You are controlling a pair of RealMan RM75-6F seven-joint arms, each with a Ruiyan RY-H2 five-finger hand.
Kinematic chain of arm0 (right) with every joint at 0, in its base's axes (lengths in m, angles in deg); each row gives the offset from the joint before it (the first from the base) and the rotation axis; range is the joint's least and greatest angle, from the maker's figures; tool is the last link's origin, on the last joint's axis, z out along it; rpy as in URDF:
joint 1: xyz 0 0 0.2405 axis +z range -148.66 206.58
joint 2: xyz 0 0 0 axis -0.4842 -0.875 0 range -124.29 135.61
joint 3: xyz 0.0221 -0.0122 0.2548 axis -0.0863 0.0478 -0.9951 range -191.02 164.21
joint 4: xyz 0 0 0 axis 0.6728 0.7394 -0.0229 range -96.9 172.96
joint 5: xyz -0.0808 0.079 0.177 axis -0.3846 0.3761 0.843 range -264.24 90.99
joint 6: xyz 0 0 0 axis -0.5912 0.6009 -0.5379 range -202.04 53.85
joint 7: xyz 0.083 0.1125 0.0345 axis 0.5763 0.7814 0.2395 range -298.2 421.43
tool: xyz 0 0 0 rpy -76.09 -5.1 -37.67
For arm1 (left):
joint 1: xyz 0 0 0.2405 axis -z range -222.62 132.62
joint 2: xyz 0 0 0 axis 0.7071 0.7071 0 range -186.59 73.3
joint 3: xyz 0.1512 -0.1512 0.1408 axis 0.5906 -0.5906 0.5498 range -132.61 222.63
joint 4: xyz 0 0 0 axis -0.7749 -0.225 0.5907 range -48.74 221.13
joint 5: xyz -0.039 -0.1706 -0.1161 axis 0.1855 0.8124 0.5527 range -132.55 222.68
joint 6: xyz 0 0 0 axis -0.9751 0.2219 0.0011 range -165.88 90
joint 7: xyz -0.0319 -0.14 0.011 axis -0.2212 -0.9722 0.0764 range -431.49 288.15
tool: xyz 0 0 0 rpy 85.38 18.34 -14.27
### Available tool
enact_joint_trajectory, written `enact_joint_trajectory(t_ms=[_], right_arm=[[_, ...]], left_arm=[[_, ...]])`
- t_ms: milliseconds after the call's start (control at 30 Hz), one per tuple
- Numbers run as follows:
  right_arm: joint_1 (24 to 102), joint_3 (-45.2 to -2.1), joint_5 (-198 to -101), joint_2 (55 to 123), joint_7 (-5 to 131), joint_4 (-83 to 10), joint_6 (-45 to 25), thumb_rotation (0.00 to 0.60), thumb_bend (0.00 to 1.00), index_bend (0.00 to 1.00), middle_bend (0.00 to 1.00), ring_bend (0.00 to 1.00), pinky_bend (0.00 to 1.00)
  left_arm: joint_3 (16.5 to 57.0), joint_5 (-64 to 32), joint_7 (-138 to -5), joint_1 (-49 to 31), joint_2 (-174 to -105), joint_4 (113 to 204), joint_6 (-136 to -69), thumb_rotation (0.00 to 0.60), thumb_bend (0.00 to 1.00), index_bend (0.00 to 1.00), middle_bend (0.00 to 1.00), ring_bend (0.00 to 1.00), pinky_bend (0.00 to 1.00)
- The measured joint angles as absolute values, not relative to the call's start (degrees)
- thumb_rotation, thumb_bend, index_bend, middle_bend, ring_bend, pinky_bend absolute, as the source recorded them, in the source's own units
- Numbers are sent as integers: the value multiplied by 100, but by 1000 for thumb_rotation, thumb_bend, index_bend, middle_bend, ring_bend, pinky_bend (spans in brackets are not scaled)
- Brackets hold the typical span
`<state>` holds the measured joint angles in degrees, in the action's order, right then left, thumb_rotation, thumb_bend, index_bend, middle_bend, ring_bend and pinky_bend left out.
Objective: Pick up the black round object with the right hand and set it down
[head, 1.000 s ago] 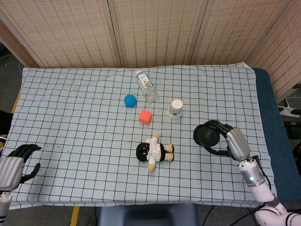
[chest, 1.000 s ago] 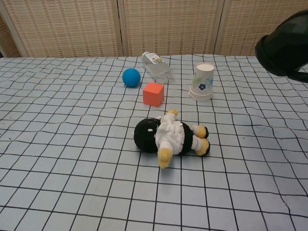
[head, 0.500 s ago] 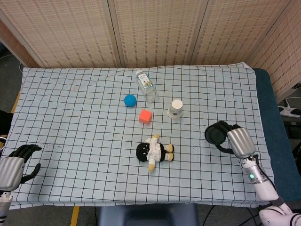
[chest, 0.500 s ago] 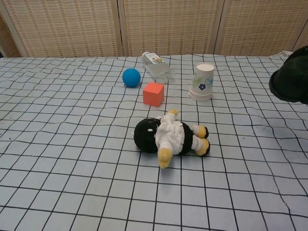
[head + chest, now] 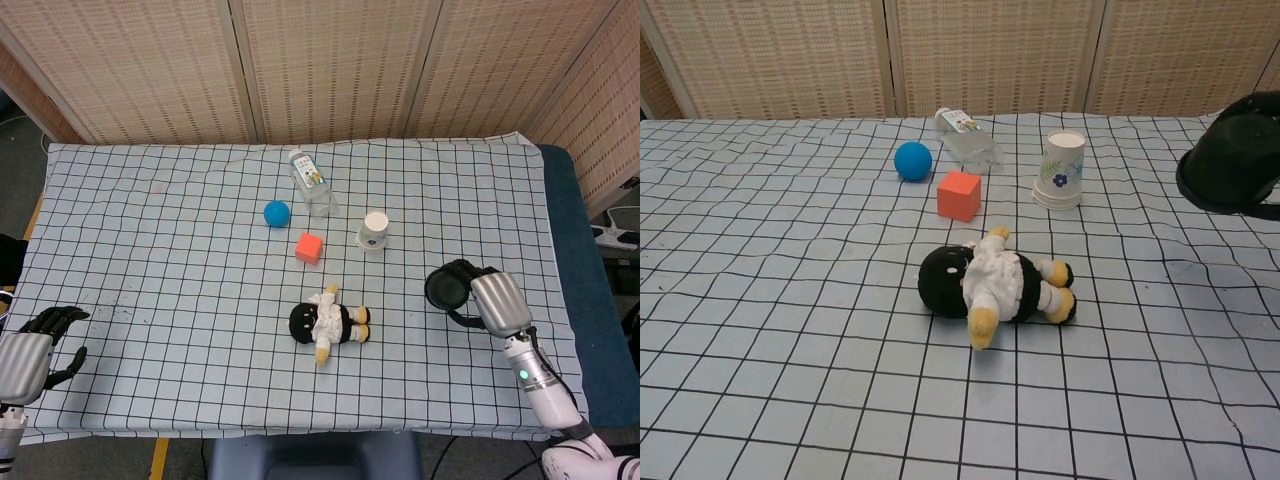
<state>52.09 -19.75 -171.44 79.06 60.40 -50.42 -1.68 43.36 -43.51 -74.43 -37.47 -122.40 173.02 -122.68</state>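
The black round object [image 5: 447, 287] is held in my right hand [image 5: 490, 300], over the right part of the checked tablecloth. In the chest view the black round object [image 5: 1230, 167] hangs above the cloth at the right edge, with its shadow on the cloth below; the hand itself is mostly cut off there. My left hand [image 5: 35, 345] hovers over the near left edge of the table with its dark fingers curled and nothing in them.
A black and white plush toy [image 5: 328, 322] lies mid-table. Behind it are an orange cube [image 5: 309, 247], a blue ball [image 5: 277, 212], a toppled clear bottle [image 5: 311, 182] and an upturned paper cup [image 5: 374, 230]. The table's right edge [image 5: 560, 300] is near my right hand.
My right hand carried the black round object right and down half a second ago, then drifted back slightly left and up. The left hand stayed still.
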Motion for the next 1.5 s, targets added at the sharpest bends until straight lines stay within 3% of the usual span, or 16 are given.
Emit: enact_joint_trajectory(t_ms=[233,600,1000,1500], right_arm=[[5238,-1976,-17571,7537,5961,-5874,-18,600,211,703,625,501,507],[5294,-1971,-16439,8137,5332,-4648,-730,600,212,704,625,501,507],[5213,-2018,-17378,7421,5573,-6079,47,600,212,704,625,501,507],[5420,-1794,-16843,8381,6402,-3979,-1062,600,211,667,625,464,496]], left_arm=[[4329,-4350,-7476,-3742,-12227,17304,-12270,600,395,283,248,204,392],[4347,-4372,-7465,-3737,-12240,17284,-12260,600,395,283,248,204,392],[4339,-4354,-7505,-3739,-12236,17280,-12260,600,395,284,248,204,393],[4342,-4323,-7447,-3721,-12251,17276,-12206,600,395,283,248,204,392]])
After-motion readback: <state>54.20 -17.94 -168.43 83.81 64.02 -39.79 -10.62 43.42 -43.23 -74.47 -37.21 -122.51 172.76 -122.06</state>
